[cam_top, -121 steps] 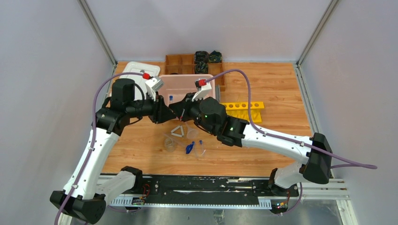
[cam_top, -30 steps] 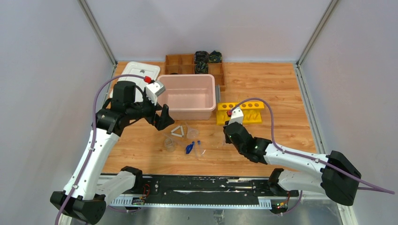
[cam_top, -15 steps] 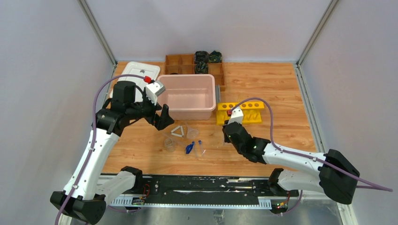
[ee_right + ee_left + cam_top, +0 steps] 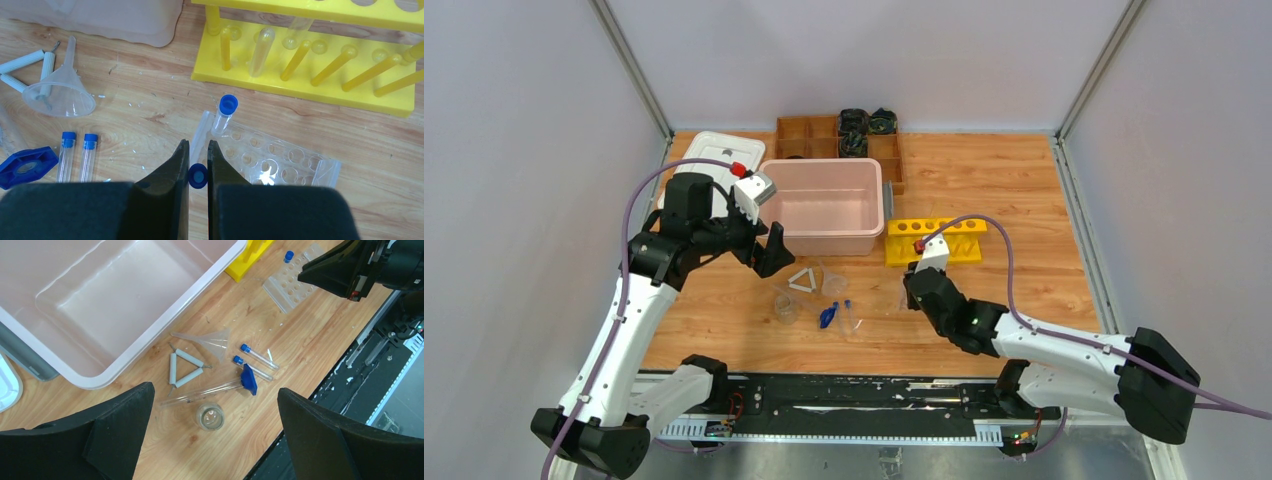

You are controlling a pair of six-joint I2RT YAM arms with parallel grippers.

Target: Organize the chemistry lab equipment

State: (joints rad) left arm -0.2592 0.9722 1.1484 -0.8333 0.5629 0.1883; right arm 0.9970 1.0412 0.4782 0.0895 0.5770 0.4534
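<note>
Since such tubes belonged upright in a holder, the right hand (image 4: 198, 150) hung low over the near corner of a clear plastic rack pierced with round holes (image 4: 272, 160). Its two black fingers were drawn almost together on a small clear tube with a blue cap (image 4: 198, 176), pinched at the cap, probably so that the body could drop freely into a hole. A second capped tube (image 4: 227, 107) stood slightly tilted in a corner hole of that rack. Just behind it, a yellow plastic test-tube rack (image 4: 310, 55) held at least one clear tube. The left hand (image 4: 771, 255) hovered with its fingers spread wide and nothing between them, seemingly waiting above the unsorted pieces lying close together: a white triangle of three rods (image 4: 182, 369), a clear funnel (image 4: 210, 342) on its side, two more capped tubes (image 4: 257, 356) side by side, a small blue flat piece (image 4: 248, 380) at the end of a long clear tube (image 4: 200, 394), and a little clear beaker (image 4: 210, 416). All lay on a light wooden tabletop (image 4: 1014, 190), just in front of a pale pink plastic tub (image 4: 769, 200), with plain grey walls (image 4: 524, 100) closing in the cell.
</note>
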